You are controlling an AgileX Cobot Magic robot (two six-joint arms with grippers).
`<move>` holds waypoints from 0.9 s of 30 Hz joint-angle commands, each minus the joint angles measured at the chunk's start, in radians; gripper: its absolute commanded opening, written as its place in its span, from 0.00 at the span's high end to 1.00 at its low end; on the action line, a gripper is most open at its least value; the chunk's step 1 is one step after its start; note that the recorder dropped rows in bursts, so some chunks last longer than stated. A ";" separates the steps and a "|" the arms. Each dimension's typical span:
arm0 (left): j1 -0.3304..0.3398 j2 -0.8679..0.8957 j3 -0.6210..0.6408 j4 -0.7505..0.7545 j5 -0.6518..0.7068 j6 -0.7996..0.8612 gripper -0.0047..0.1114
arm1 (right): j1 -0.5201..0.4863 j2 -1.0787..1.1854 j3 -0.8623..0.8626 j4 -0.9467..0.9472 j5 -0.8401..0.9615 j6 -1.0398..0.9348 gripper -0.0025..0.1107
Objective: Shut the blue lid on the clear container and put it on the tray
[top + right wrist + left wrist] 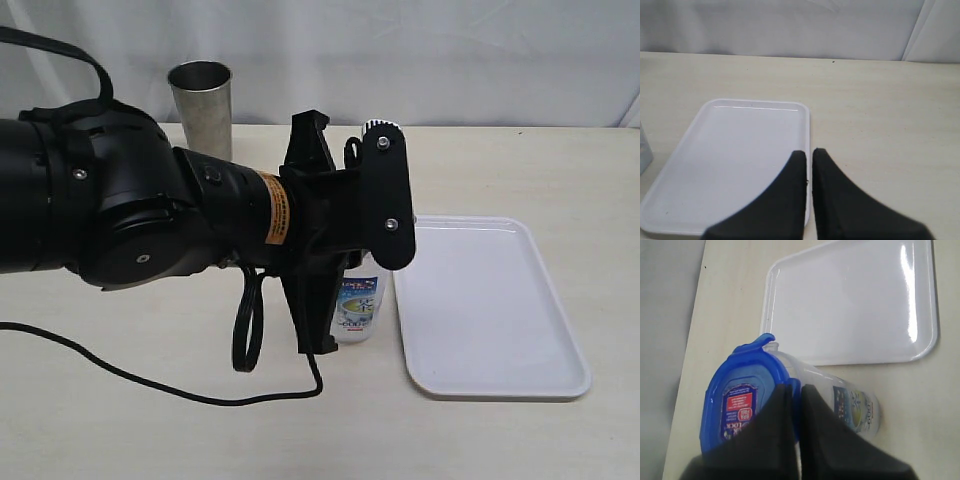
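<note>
While clenched left gripper [794,390] presses blue lid [735,390], likely snapping it onto clear container [358,310], tray [480,300] lies 3 o'clock; right gripper [809,152] clenched, empty.

The blue lid [720,390] was smooth, glossy plastic, with a printed sticker [740,409] that looked like paper on top. The clear container [815,380] was translucent, slightly cloudy plastic, and its printed label [855,407] was shiny. The tray [850,300] was smooth white plastic, glossy enough to carry bright streaks of light. The cup [202,105] looked like grey metal with a dull brushed sheen. The table [500,160] was pale, matt and finely grained. The left gripper [795,390] and right gripper [809,152] looked hard, matt and black. The backdrop [400,50] was white cloth in soft folds
</note>
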 commanded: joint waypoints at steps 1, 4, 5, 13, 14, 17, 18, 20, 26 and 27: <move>-0.008 -0.008 0.004 -0.025 -0.006 0.003 0.96 | -0.003 -0.005 0.003 -0.001 -0.005 0.001 0.94; -0.008 -0.008 0.004 -0.038 -0.026 0.005 0.96 | -0.003 -0.005 0.003 -0.001 -0.005 0.001 0.94; -0.008 -0.008 0.004 -0.038 -0.030 0.005 0.96 | -0.003 -0.005 0.003 -0.001 -0.005 0.001 0.94; -0.008 -0.008 0.004 -0.038 -0.003 0.005 0.96 | -0.003 -0.005 0.003 -0.001 -0.005 0.001 0.94; -0.008 -0.008 0.004 -0.038 0.002 0.005 0.96 | -0.003 -0.005 0.003 -0.001 -0.005 0.001 0.94; -0.008 -0.008 0.004 -0.038 0.008 0.005 0.96 | -0.003 -0.005 0.003 -0.001 -0.005 0.001 0.94; -0.008 -0.008 0.004 -0.040 0.008 0.005 0.96 | -0.003 -0.005 0.003 -0.001 -0.005 0.001 0.94; -0.008 -0.008 0.004 -0.040 0.008 0.005 0.96 | -0.003 -0.005 0.003 -0.001 -0.005 0.001 0.94; -0.008 -0.008 0.004 -0.056 -0.007 0.005 0.96 | -0.003 -0.005 0.003 -0.001 -0.005 0.001 0.94; -0.008 -0.008 0.004 -0.056 -0.009 0.005 0.96 | -0.003 -0.005 0.003 -0.001 -0.005 0.001 0.94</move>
